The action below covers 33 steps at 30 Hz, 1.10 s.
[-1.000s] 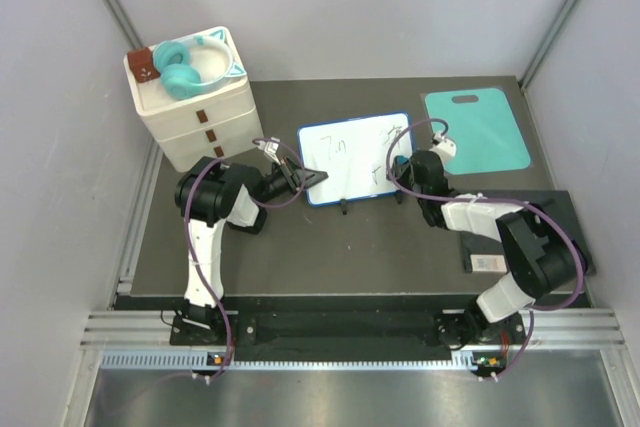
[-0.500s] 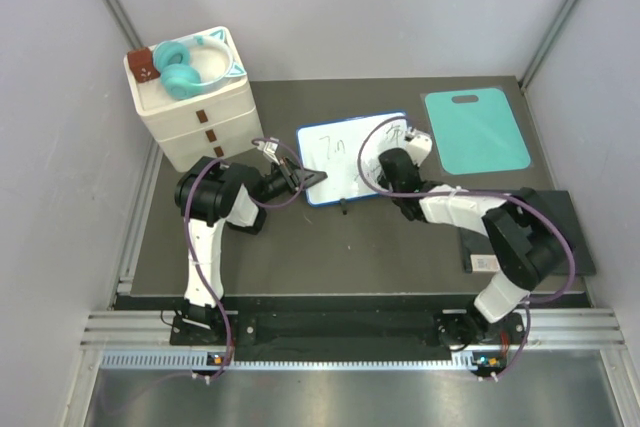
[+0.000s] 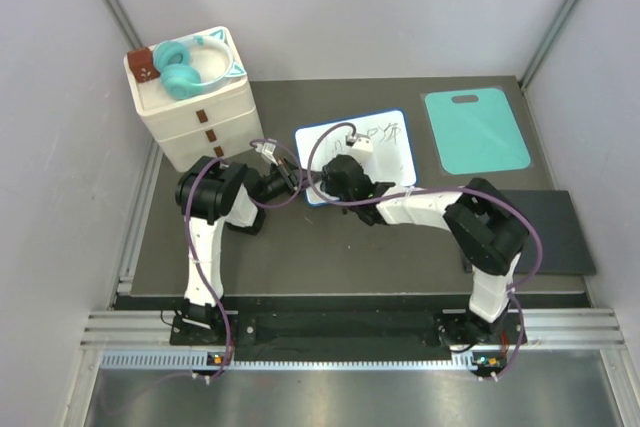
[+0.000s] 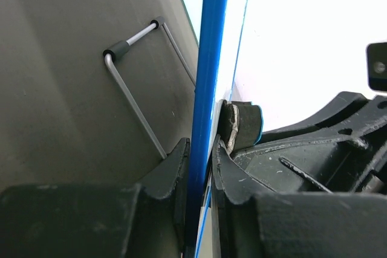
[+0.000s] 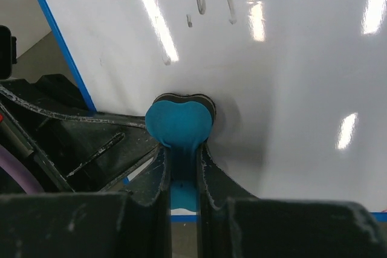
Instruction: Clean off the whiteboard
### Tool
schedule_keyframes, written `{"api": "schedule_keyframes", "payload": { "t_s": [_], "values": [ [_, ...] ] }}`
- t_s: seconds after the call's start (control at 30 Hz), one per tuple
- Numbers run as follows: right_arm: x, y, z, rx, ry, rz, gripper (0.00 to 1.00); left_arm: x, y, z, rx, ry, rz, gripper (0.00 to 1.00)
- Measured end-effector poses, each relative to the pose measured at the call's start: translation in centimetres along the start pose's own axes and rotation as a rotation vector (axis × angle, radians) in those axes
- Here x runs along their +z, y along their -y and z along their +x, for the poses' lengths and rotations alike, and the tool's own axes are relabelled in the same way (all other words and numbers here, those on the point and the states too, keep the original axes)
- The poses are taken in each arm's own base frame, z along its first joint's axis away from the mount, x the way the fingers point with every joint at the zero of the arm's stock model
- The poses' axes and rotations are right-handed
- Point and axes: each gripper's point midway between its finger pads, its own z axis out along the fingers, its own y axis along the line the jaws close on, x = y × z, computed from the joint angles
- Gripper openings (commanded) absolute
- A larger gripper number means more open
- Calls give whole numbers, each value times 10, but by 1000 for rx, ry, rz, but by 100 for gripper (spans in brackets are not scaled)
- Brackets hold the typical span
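Observation:
The whiteboard (image 3: pixel 385 152) lies on the dark table, white with a thin blue rim; black scribbles remain at its top right. My left gripper (image 3: pixel 297 179) is shut on the board's left rim (image 4: pixel 208 89), one finger on each side. My right gripper (image 3: pixel 335 169) is shut on a small blue eraser (image 5: pixel 179 122) and presses it on the board's lower left part, close to the left gripper. In the right wrist view the board (image 5: pixel 290 58) is white round the eraser, with faint strokes above.
A white drawer unit (image 3: pixel 195 97) with teal headphones (image 3: pixel 190 65) on top stands at the back left. A teal mat (image 3: pixel 475 132) lies at the back right. A black pad (image 3: pixel 555 232) lies at the right. The board's wire foot (image 4: pixel 130 77) shows underneath.
My right gripper has swept the eraser leftward across the board, from its right edge to its lower left. The marks on the left and middle are not all gone. The left arm has not moved.

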Motion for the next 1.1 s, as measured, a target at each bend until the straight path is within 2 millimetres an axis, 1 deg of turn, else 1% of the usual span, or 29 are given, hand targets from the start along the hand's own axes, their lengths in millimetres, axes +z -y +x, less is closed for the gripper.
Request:
{"api": "schedule_keyframes", "payload": {
  "t_s": [0.1, 0.2, 0.27, 0.37, 0.43, 0.67, 0.87, 0.93, 1.1],
  "values": [
    [-1, 5, -2, 52, -22, -30, 0, 0, 0, 0, -2, 0, 0, 0],
    [-4, 19, -5, 110, -43, -58, 0, 1, 1, 1, -3, 0, 1, 0],
    [-8, 37, -10, 141, -47, -48, 0, 1, 1, 1, -3, -1, 2, 0],
    [-14, 73, -25, 188, -28, 3, 0, 1, 3, 1, 1, -2, 5, 0],
    [-17, 91, -31, 207, -14, 38, 0, 1, 4, 0, 6, -2, 8, 0],
    [-25, 136, -41, 215, 4, 177, 0, 1, 8, 2, 33, -5, 13, 0],
    [-25, 189, -65, 292, 20, 265, 0, 2, 10, 4, 42, -11, 20, 0],
    [-25, 196, -68, 297, 21, 275, 0, 2, 11, 5, 45, -13, 20, 0],
    [-22, 194, -72, 261, 1, 269, 0, 2, 10, 5, 45, -15, 19, 0]
  ]
}}
